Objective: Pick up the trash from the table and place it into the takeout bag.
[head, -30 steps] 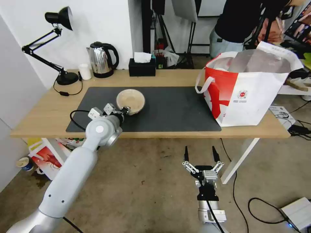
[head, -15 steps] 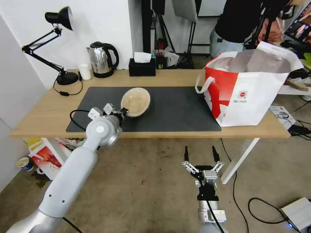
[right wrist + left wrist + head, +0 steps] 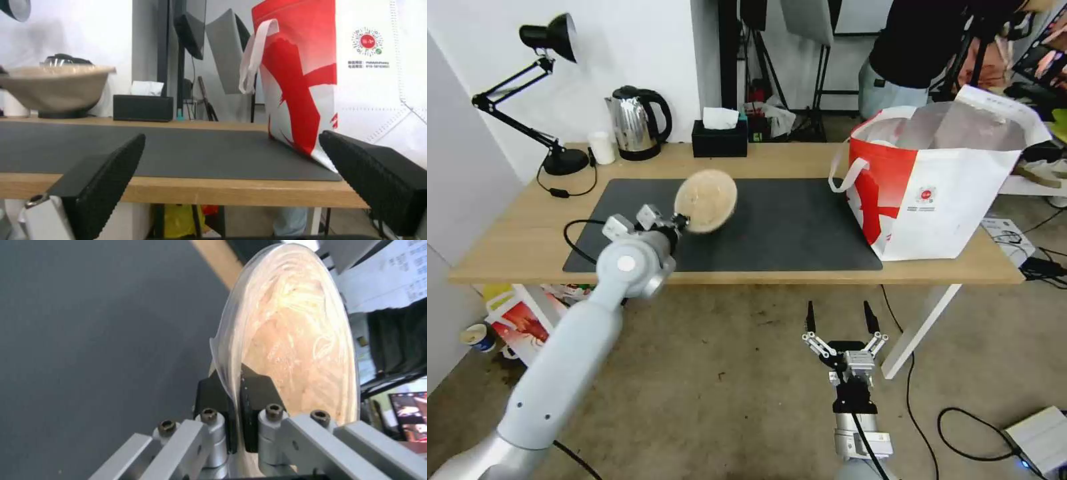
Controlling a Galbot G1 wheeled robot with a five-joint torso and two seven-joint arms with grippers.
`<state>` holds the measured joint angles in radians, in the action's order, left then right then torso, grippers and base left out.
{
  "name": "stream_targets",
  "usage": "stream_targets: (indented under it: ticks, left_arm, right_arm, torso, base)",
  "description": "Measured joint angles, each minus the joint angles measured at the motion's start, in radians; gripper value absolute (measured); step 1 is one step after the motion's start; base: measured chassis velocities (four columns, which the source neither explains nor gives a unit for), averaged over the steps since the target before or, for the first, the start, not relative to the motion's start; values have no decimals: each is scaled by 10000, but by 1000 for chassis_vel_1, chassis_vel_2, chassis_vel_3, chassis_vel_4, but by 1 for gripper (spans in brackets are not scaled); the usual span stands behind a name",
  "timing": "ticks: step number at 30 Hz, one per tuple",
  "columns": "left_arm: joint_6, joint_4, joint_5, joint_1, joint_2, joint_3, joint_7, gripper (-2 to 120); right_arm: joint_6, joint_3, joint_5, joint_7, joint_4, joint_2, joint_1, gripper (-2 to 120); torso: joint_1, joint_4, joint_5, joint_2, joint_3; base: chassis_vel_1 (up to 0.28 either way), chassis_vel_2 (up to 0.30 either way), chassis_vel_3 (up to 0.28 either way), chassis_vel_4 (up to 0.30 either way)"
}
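On the light-wood table (image 3: 514,233), a dark grey mat (image 3: 787,227), takeout bag (image 3: 954,193).

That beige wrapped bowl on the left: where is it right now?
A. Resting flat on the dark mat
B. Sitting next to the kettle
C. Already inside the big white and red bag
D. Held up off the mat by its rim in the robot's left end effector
D: the left end effector pinches the rim of the beige wrapped bowl, which hangs above the dark mat.

Silver-grey arms, black cable (image 3: 575,235), seemingly ribbed black fingertips (image 3: 113,168).
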<state>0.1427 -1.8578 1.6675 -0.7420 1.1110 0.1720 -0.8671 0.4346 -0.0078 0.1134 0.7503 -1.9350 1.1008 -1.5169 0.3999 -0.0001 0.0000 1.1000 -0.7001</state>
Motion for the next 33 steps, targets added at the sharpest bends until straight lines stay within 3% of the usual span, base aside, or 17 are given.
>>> stream_targets:
  ticks: [7,12,17,18,20,27,33]
  left_arm:
    - [-113,-989,714,385,-863,321,-240,1]
    - [-127,-1163,1212,1105,-1309,195,-193,1]
    - [-132,-947,1483,1913,-1506,-194,-81,1]
    - [-133,-603,1839,2945,-1567,-724,-39,1]
    - [-133,-453,1907,3299,-1530,-929,-35,1]
    - [-125,276,1991,4510,-1129,-1811,-31,1]
    - [-108,1407,2101,5911,-478,-2781,8,1]
  right_arm:
    - [0,0,0,0,0,0,0,100]
    - [0,-1,0,0,0,0,0,100]
    - [0,0,0,0,0,0,0,100]
    - [0,-1,0,0,0,0,0,100]
    - [0,0,0,0,0,1,0,100]
    - [0,0,0,0,0,0,1,100]
    - [0,-1,0,0,0,0,0,100]
  torso:
    - [0,1,-1,1,1]
    - [0,2,-1,0,1]
    - [0,0,-1,1,1]
    - [0,0,0,0,1]
    - [1,0,2,0,1]
    - [1,-2,1,1,0]
    - [2,1,-1,1,0]
  base:
    - [0,0,0,0]
    - [0,0,0,0]
    - [0,0,0,0]
    - [0,0,0,0]
    - [0,0,0,0]
    - [0,0,0,0]
    - [0,0,0,0]
